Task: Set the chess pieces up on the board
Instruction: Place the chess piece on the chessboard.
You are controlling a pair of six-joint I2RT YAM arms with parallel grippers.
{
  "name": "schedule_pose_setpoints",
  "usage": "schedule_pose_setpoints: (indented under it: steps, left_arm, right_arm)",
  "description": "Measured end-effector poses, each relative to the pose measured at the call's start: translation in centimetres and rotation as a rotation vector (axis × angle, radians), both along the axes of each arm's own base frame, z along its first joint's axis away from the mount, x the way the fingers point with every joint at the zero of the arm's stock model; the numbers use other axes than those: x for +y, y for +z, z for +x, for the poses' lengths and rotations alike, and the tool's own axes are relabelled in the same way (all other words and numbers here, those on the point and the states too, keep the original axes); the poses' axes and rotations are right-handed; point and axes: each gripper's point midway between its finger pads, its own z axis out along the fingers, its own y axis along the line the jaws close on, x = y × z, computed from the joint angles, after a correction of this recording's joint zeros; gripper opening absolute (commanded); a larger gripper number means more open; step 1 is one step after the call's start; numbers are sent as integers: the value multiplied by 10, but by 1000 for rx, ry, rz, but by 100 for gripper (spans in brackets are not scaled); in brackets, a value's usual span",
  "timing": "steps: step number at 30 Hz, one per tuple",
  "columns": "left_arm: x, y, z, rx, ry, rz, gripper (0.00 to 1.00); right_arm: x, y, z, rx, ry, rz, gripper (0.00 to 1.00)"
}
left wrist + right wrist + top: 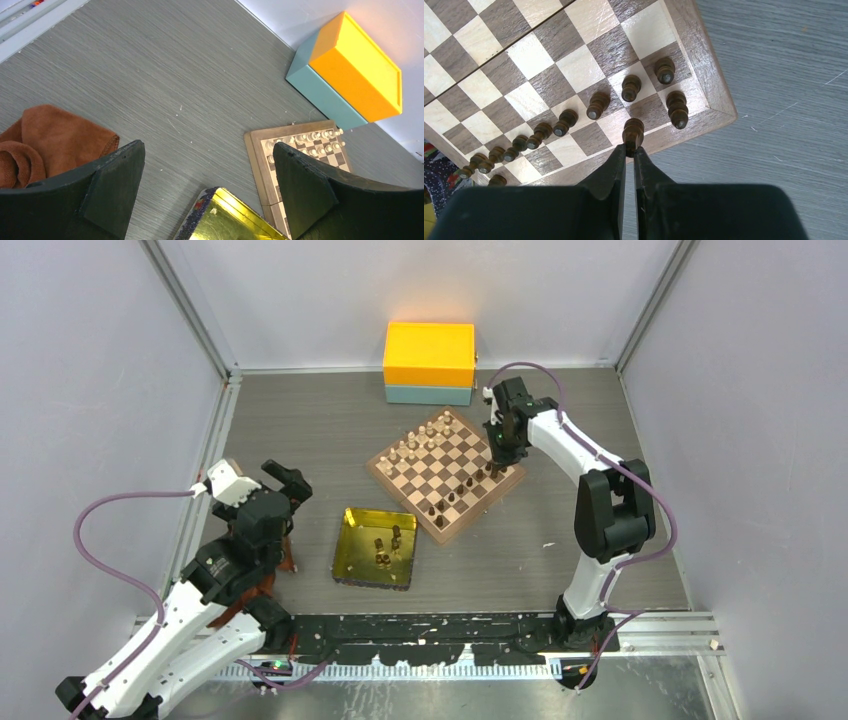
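Board point(415, 502): it lies turned cornerwise on the table point(300, 430); every place below is given from it.
Right gripper point(629, 150): you have it over the board's right corner, jaws pressed almost together, pinching the top of one dark chessman point(633, 131).
Held chessman: it is in the outermost row on the board's near-right side, one square in from the corner. You cannot tell whether its base touches the square.
Other dark chess pieces point(597, 105): a line of them stands along the second row of that same side, and one point(677, 109) stands on the corner square just beside the held one.
Pale chessmen point(425, 435): lined up along the board's opposite, far-left side.
Gold tray point(362, 575): just off the board's near corner, with a few dark pieces point(385, 545) in it.
Left gripper point(207, 147): well to the left of the board, jaws spread wide with nothing between them.
Brown cloth point(55, 135): left of the board, under your left arm.
Orange and teal box point(430, 362): beyond the board's far corner, against the back wall.
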Motion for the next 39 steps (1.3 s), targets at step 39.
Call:
schedule_pose_setpoints:
  steps: [39]
  left_arm:
    - [0,-2,-1,-1,-3,-2,100]
  right_arm:
    - [-8,-15,4,-3,44,-35,1]
